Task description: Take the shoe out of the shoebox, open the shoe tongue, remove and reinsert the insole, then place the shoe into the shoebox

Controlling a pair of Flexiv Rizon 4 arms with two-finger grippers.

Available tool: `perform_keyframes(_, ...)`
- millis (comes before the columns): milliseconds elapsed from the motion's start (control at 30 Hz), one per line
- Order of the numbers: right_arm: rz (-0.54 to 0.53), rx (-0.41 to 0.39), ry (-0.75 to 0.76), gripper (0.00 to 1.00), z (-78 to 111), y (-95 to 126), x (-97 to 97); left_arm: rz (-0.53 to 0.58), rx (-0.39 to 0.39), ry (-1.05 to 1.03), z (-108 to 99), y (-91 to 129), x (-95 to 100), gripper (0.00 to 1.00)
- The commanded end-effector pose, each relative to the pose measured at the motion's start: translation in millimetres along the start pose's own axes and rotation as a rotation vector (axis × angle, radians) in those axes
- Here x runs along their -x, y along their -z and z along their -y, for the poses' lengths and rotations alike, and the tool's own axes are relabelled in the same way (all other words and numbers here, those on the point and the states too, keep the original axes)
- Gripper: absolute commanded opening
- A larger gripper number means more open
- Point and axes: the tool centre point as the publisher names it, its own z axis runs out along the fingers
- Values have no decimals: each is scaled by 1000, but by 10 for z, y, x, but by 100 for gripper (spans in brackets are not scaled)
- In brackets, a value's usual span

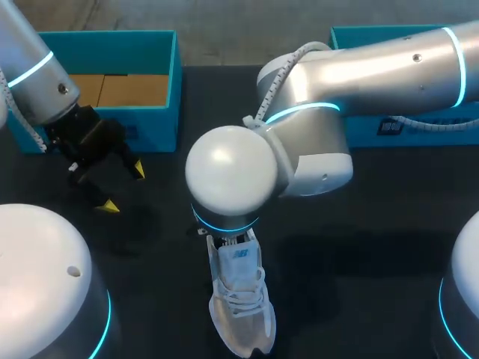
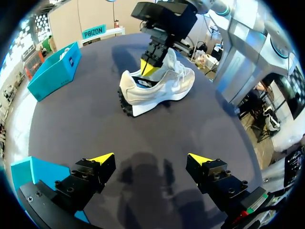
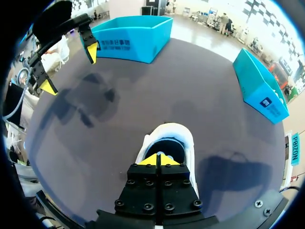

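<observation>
Slippage is the principal hazard at this stage. The right gripper stands over the ankle opening of the white low-top running shoe with its yellow-tipped fingers pressed together. Whether a thin fold of tongue or insole is trapped between them cannot be determined. If nothing is trapped, an upward pull would likely come away empty. If only an edge is held, the flexible material may slide out.

The shoe stands upright and unrestrained on the black matte table at 6 o'clock. Any lift may therefore drag or tip the whole shoe instead of separating the insole. The left gripper, at 9 o'clock, hangs well apart from the shoe with its fingers wide apart. It holds nothing and offers no bracing.

Materials:
- **Shoe:** the upper appears to be soft mesh with smooth overlays and white laces. The sole is thick, dark and lugged at the heel. The upper probably deforms under pressure.
- **Shoebox:** the teal open-topped cardboard shoebox, at 11 o'clock, has rigid straight walls and a brown floor.
- **Second box:** a second teal cardboard box sits at 1 o'clock.
</observation>
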Motion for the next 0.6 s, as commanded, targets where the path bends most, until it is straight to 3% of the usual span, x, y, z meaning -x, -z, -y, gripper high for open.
perform_keyframes(33, 31, 18, -225, 0, 64, -109, -74, 6, 2, -1, 1, 8, -36, 100)
perform_keyframes(400, 16, 22, -244, 0, 32, -227, -60, 6, 2, -1, 1, 8, -36, 100)
perform_keyframes(600, 16, 54, -240, 0, 45, -74, -130, 6, 2, -1, 1, 8, -36, 100)
